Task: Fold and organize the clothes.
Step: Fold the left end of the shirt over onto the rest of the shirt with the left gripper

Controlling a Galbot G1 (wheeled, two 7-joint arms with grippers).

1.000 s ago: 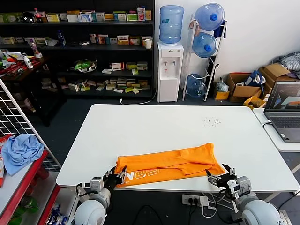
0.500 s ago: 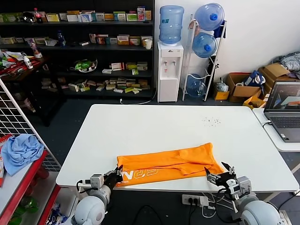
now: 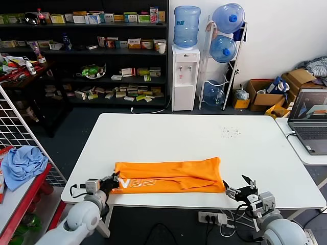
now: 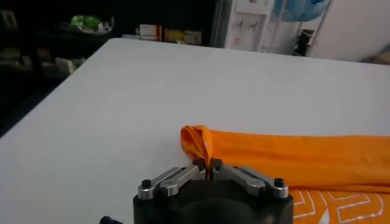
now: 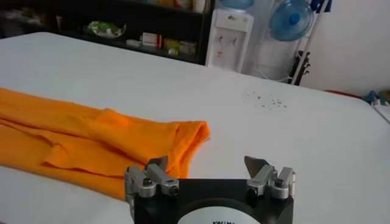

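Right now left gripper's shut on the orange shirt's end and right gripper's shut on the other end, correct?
Not quite. The right gripper is open and off the orange T-shirt, as the right wrist view shows. The left gripper is indeed shut on its end.

Grey rounded arms, black gripper [image 5: 210, 176] housing, seemingly silver screwed fingers.

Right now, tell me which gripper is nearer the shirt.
Left. The left gripper is shut on the shirt's left end. The right gripper is open, just off its right end, not touching.
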